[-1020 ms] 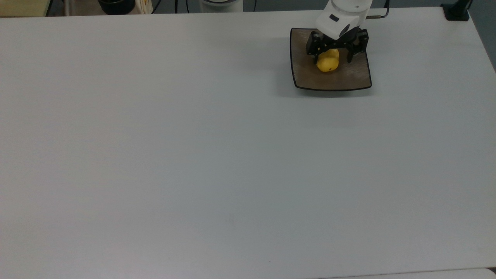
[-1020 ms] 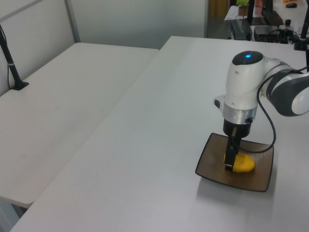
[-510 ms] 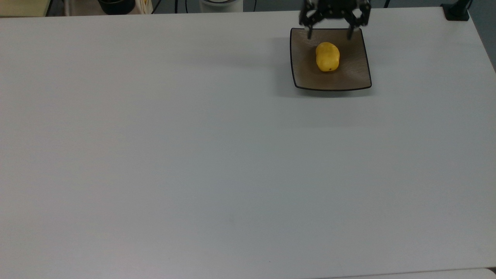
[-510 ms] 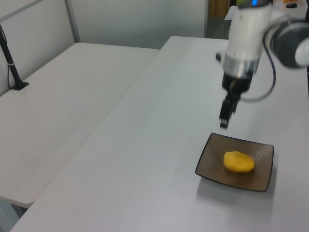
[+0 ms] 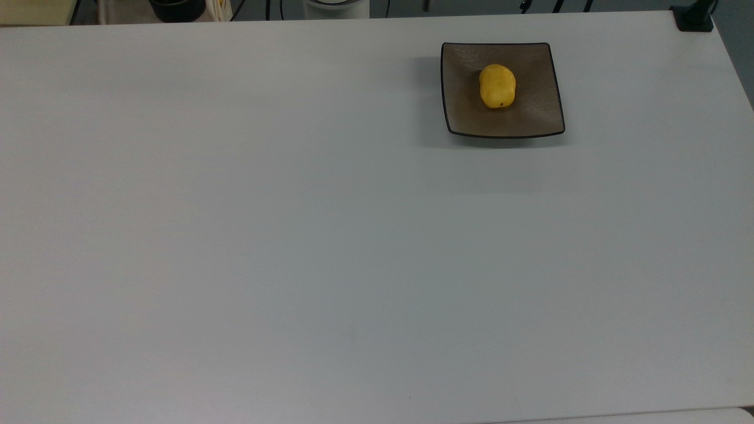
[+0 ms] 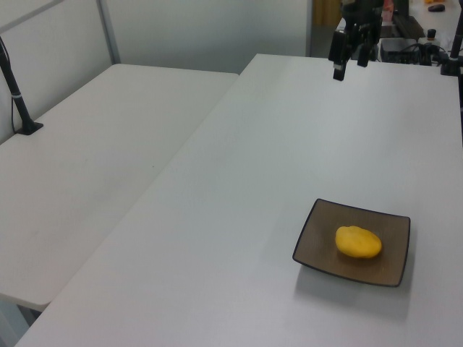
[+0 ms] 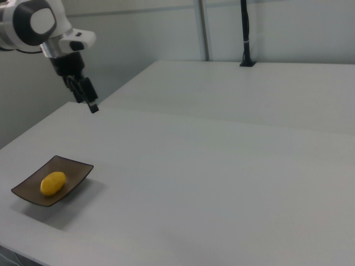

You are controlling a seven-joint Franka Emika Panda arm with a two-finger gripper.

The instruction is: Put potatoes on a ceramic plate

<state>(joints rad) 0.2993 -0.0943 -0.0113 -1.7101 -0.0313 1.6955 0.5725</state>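
Note:
The yellow lumpy potato [image 5: 498, 86] lies by itself near the middle of the square brownish-grey plate [image 5: 530, 115], its tiny dark spot toward the top view's bottom. In the left view the potato [image 6: 358, 242] rests on the plate [image 6: 315, 244] at the lower right. High above the table and well away from the plate, my gripper [image 6: 349, 61] hangs open with nothing between its fingers. In the right view the gripper [image 7: 89, 101] is up at the left, far above the potato [image 7: 52, 183] and plate [image 7: 75, 169].
The plate sits near the white table's far right corner in the top view. A black clamp base [image 5: 695, 17] stands at that corner. A second white table [image 6: 87, 144] adjoins on the left view's left, with a black pole [image 6: 18, 101] on it.
My open gripper has let go of the potato and risen steeply off the plate, leaving the top view. The potato stays where it lay on the plate.

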